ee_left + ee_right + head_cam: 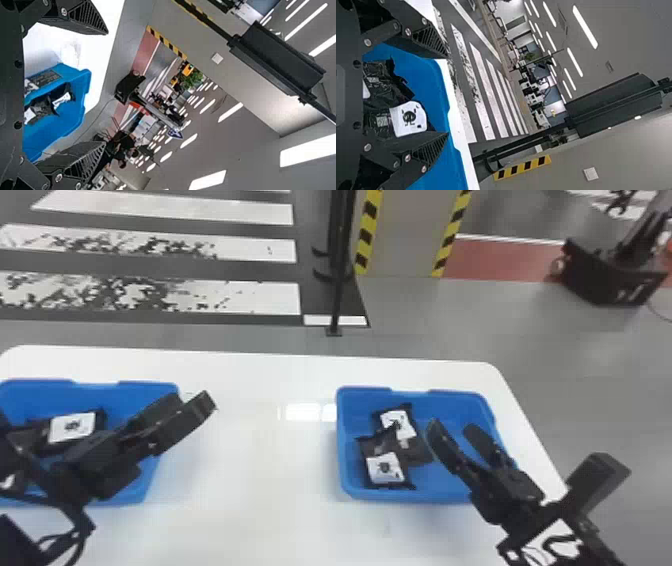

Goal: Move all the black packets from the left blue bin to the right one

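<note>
Slanting up across the left bin (150,387) in the head view, the left tool (194,399) ends past that bin's right wall, over the white desk (260,470). Under and beside it, black packets lie in the left bin, one packet with a white label (72,427) plain to see, the rest partly hidden by the arm. The right tool (452,427) hangs over the right bin (430,495), its two fingers parted and nothing between them. Just beside it, on the left side of the right bin, packets overlap in a loose heap: the upper packet (397,422) and the lower packet (385,467) both show white labels. Beyond the desk are a striped crossing (250,297), a thin black pole (338,285), a column (407,235) with yellow and black edges, and a dark machine (610,275). In the left wrist view, the left tool (101,89) has its fingers spread wide and empty; farther off sits the right bin with its packets, near the desk's edge. In the right wrist view, the right tool (448,95) is likewise wide apart and gripping nothing, with dark, shiny packets in the right bin, one label facing the camera, and the crossing past the desk.
</note>
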`<control>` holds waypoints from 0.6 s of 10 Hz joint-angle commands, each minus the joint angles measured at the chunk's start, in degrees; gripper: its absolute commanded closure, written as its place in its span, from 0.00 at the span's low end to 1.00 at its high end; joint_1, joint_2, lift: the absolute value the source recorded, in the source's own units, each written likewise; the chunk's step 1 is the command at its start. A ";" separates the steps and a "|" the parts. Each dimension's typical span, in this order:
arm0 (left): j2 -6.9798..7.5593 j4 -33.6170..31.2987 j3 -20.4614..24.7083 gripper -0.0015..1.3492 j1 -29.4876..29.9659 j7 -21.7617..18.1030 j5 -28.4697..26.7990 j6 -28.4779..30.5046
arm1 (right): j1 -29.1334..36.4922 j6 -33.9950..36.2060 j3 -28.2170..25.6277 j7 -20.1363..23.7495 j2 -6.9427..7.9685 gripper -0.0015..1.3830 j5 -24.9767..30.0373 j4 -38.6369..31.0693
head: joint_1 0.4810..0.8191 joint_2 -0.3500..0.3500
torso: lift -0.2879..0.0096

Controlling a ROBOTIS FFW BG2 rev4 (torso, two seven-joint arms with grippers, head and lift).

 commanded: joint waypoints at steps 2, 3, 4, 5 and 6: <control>0.00 -1.20 7.25 0.12 -0.17 0.00 -5.36 3.44 | 6.12 -4.28 -0.16 0.04 0.51 0.08 1.72 -5.52 | 0.63 0.34 | 0.46; 0.18 -1.63 10.68 0.12 -1.02 0.17 -8.33 8.79 | 8.79 -6.67 -0.05 0.04 1.04 0.08 3.21 -7.91 | 0.63 0.39 | 0.46; 0.97 -2.19 12.62 0.12 -2.28 0.79 -11.19 13.29 | 11.75 -7.79 -0.05 0.04 1.74 0.08 3.55 -10.02 | 0.63 0.46 | 0.46; 1.94 -2.19 14.22 0.12 -4.39 1.58 -14.84 17.65 | 13.85 -7.79 1.21 0.04 2.01 0.08 2.29 -10.44 | 0.63 0.49 | 0.46; 2.46 -2.19 15.93 0.12 -6.22 2.02 -18.96 21.02 | 14.98 -7.65 2.35 0.04 2.01 0.08 1.49 -10.30 | 0.63 0.55 | 0.46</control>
